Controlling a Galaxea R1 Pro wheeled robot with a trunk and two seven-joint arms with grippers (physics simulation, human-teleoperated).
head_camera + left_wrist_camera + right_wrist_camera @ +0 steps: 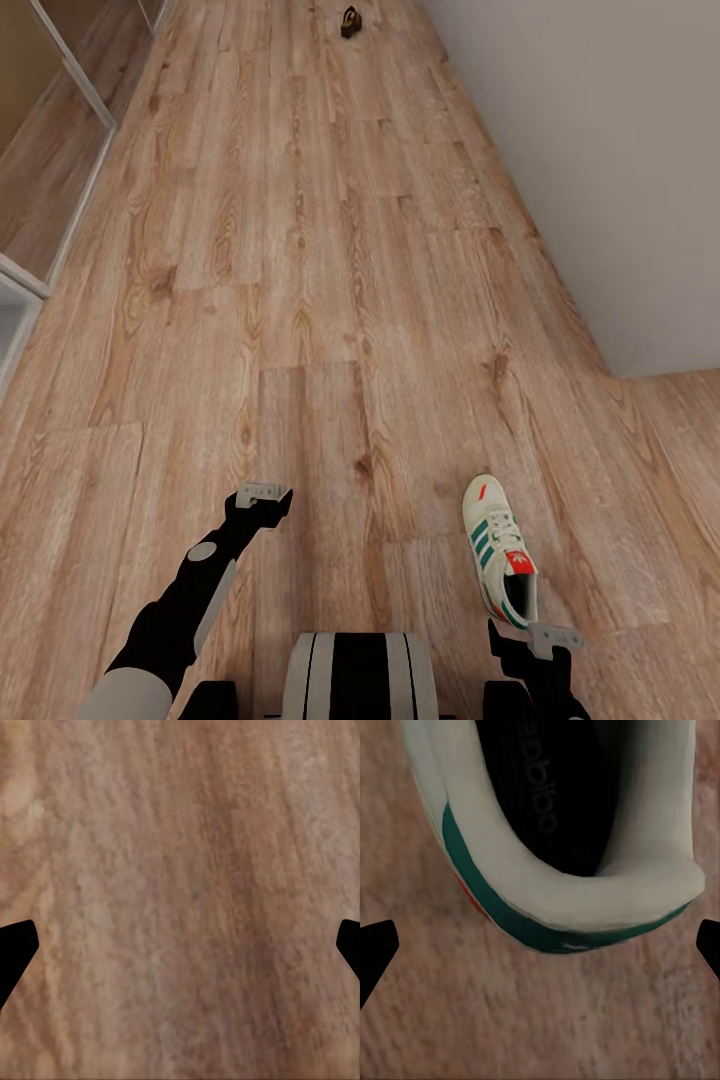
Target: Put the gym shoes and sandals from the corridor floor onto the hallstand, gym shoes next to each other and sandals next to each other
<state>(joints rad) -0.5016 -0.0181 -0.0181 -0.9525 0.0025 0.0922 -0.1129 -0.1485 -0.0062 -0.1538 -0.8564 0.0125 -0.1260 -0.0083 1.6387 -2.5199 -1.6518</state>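
One gym shoe (500,550), cream-white with teal stripes and a red tongue patch, lies on the corridor floor (320,300) at the lower right, toe pointing away from me. My right gripper (550,636) hangs just behind its heel. In the right wrist view the gym shoe's heel and dark opening (562,832) sit just ahead of the open right gripper (540,952), not between the fingertips. My left gripper (263,494) hovers open over bare planks (180,870). A small brown sandal (350,21) lies far down the corridor. The hallstand is out of view.
A plain grey wall (600,150) runs along the right and ends at a corner where the floor widens. A white-framed glass panel (70,90) and a white edge (15,300) line the left side. My trunk (358,675) shows at the bottom.
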